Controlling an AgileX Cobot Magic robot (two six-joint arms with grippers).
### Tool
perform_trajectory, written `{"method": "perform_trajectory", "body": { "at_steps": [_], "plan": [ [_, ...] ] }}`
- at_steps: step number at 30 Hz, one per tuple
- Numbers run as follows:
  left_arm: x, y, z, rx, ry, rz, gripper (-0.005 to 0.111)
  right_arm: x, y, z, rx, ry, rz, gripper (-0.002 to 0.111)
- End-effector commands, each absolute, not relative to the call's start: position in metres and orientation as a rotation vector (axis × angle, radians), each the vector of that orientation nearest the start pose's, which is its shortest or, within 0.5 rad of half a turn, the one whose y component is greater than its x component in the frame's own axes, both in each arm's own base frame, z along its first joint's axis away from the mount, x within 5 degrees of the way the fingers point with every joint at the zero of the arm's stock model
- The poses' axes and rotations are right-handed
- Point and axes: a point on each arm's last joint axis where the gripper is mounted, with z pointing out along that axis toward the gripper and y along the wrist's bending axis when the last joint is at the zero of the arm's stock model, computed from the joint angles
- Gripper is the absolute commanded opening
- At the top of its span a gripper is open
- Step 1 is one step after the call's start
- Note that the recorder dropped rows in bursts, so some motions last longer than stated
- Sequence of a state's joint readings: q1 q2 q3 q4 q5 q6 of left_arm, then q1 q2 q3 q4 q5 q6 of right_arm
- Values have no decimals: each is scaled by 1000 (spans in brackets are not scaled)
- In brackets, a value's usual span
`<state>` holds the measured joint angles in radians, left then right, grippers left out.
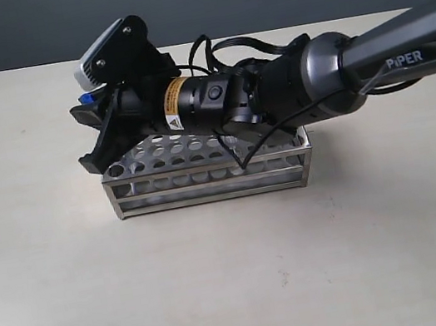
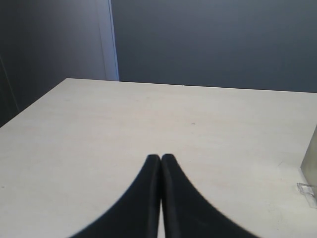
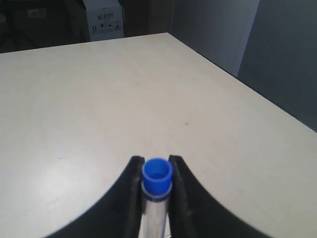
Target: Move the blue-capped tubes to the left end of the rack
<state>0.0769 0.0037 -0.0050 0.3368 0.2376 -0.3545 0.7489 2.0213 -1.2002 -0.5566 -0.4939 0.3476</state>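
One tube in hand at the rack's left end

One slim clear tube with a bright blue cap (image 3: 157,176) is clamped between the black fingers of the right gripper (image 3: 155,162), cap towards the fingertips. In the exterior view that arm is stretched across the rectangular silver steel rack (image 1: 206,167), with its gripper over the left end. Whether the tube is seated in a hole cannot be told. No other blue caps are seen in the visible holes. The back rows are hidden by the arm, so the number already placed cannot be given. The left gripper (image 2: 160,157) is pressed closed on nothing, over the pale wooden table (image 2: 99,129). Task judged unfinished: at least the release of this tube is outstanding.
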Motion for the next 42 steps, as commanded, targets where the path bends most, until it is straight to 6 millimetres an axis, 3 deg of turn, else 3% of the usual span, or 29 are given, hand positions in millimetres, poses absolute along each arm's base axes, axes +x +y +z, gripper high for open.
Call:
{"method": "perform_trajectory", "body": {
  "at_steps": [1, 11, 19, 26, 29, 33, 39, 42],
  "plan": [
    [55, 11, 194, -143, 1696, 93, 0, 310, 312, 165, -1044, 1758, 548, 0],
    [55, 11, 194, -143, 1696, 93, 0, 310, 313, 165, -1033, 1760, 559, 1],
    [55, 11, 194, -143, 1696, 93, 0, 309, 313, 165, -1035, 1757, 560, 30],
    [55, 11, 194, -143, 1696, 93, 0, 314, 309, 177, -1029, 1688, 561, 38],
    [55, 11, 194, -143, 1696, 93, 0, 327, 290, 195, -943, 1704, 517, 40],
    [55, 11, 194, -143, 1696, 93, 0, 348, 240, 217, -820, 1760, 406, 40],
    [55, 11, 194, -143, 1696, 93, 0, 341, 180, 226, -688, 1771, 369, 40],
    [55, 11, 194, -143, 1696, 93, 0, 331, 174, 212, -697, 1782, 390, 40]
  ]
}}
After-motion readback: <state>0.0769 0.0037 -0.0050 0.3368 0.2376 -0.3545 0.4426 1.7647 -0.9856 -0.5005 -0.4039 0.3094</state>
